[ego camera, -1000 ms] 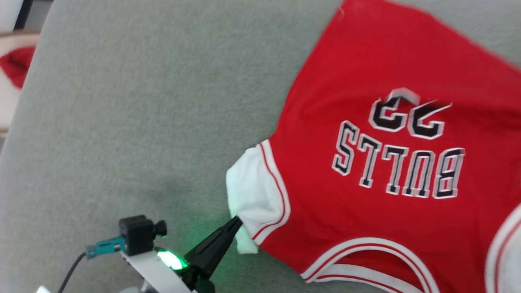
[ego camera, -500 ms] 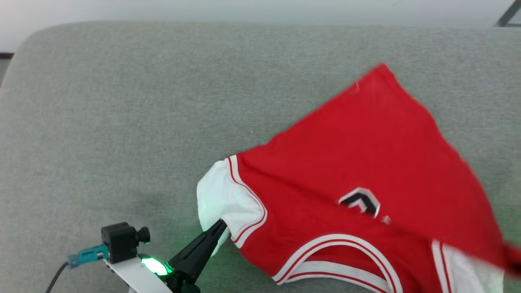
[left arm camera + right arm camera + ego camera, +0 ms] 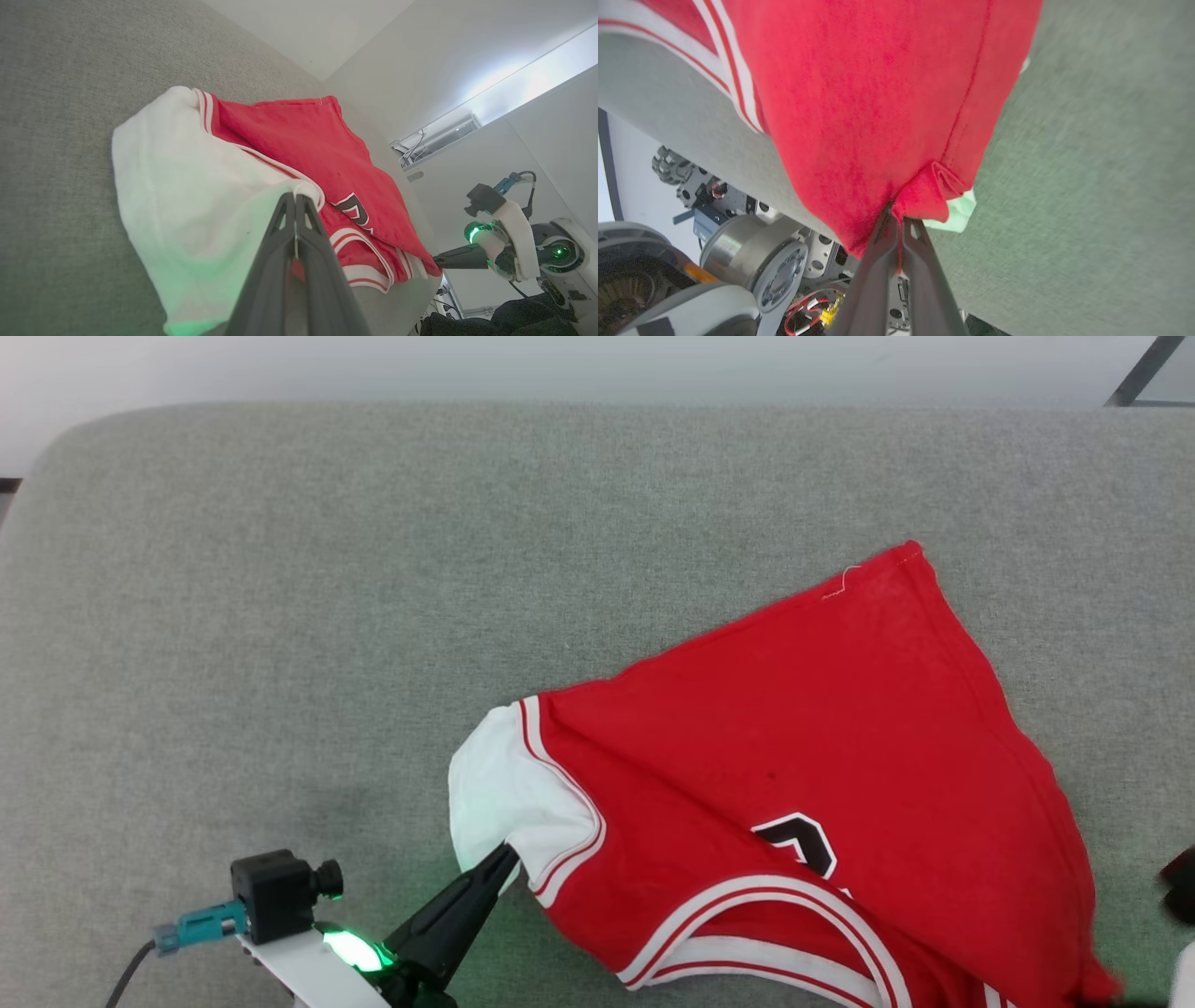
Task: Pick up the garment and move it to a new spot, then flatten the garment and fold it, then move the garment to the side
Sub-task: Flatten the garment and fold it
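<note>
The garment (image 3: 803, 747), a red jersey with white sleeves and striped trim, lies partly doubled over on the grey cushion (image 3: 280, 616), its black lettering mostly hidden. My left gripper (image 3: 509, 855) is shut on the edge of the white sleeve (image 3: 504, 793) at the lower left; the left wrist view shows its fingers pinching the sleeve (image 3: 187, 200) of the garment (image 3: 299, 135) at the gripper tip (image 3: 295, 198). My right gripper (image 3: 896, 215) is starting to open at a bunched red fold of the garment (image 3: 878, 93). The same right gripper (image 3: 437, 257) appears in the left wrist view at the garment's far corner.
The grey cushion's rounded back edge (image 3: 597, 411) meets a pale wall. Its near edge (image 3: 691, 126) drops off to the robot's base and wheel parts (image 3: 752, 252) below. Open cushion lies to the left and behind the garment.
The head camera has tilted, so the whole picture shifted. The garment's hem half has come over the chest, hiding most of the lettering. The left gripper stays shut on the cloth; the right one is starting to open.
</note>
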{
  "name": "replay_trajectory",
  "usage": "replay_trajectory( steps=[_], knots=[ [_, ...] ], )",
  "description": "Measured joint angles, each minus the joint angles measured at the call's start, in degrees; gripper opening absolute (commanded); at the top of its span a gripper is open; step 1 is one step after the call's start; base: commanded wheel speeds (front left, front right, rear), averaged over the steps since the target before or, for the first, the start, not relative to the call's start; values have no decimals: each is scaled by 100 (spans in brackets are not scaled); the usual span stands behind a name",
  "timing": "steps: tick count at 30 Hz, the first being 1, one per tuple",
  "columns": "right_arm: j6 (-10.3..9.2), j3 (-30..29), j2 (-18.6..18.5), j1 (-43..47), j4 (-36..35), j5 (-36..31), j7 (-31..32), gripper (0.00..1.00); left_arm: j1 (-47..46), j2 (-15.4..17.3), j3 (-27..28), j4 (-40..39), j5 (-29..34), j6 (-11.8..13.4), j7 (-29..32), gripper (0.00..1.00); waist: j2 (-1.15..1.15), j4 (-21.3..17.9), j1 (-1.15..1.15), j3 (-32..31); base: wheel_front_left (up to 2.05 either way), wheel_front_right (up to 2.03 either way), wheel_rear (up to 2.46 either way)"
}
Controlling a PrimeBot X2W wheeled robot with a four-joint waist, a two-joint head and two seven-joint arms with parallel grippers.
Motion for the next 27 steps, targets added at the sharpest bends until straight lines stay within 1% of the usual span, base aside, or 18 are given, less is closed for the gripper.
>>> replay_trajectory(
  steps=[4, 8, 10, 12, 14, 17, 19, 23, 27],
  knots=[
    [0, -620, 31, -292, -369, 368, 34, 100, 17, -4, 12, -15, 0, 0, 0, 0, 0, 22, 0, -41, 0, 0, 0],
    [0, -1263, -45, -794, -703, 736, 298, 100, 21, -40, 0, -48, 46, 0, 0, 0, 0, 97, 0, -37, 0, 0, 0],
    [0, -1418, -140, -1239, -758, 760, 358, 100, -1, -77, -44, -56, 56, 0, 0, 0, 0, 153, 0, -21, 0, 0, 0],
    [0, -1426, -269, -1858, -689, 512, 232, 100, -70, -125, -103, -64, 77, 0, 0, 0, 0, 212, 0, 15, 0, 0, 0],
    [0, -1148, -439, -2497, -475, 81, -29, 100, -183, -183, -151, -62, 102, 0, 0, 0, 0, 269, 0, 73, 0, 0, 0],
    [0, -391, -498, -3329, 99, -500, -463, 100, -350, -261, -237, -49, 114, 0, 0, 0, 0, 361, 0, 183, 0, 0, 0],
    [0, 96, -481, -3859, 611, -822, -759, 100, -458, -301, -298, -33, 115, 0, 0, 0, 0, 423, 0, 269, 0, 0, 0],
    [0, 873, -179, -4686, 1706, -1136, -1134, 100, -665, -388, -397, 12, 127, 0, 0, 0, 0, 557, 0, 460, 0, 0, 0],
    [0, 1467, -91, -5091, 2499, -1144, -1246, 100, -860, -492, -493, 37, 131, 0, 0, 0, 0, 709, 0, 657, 0, 0, 0]
  ],
)
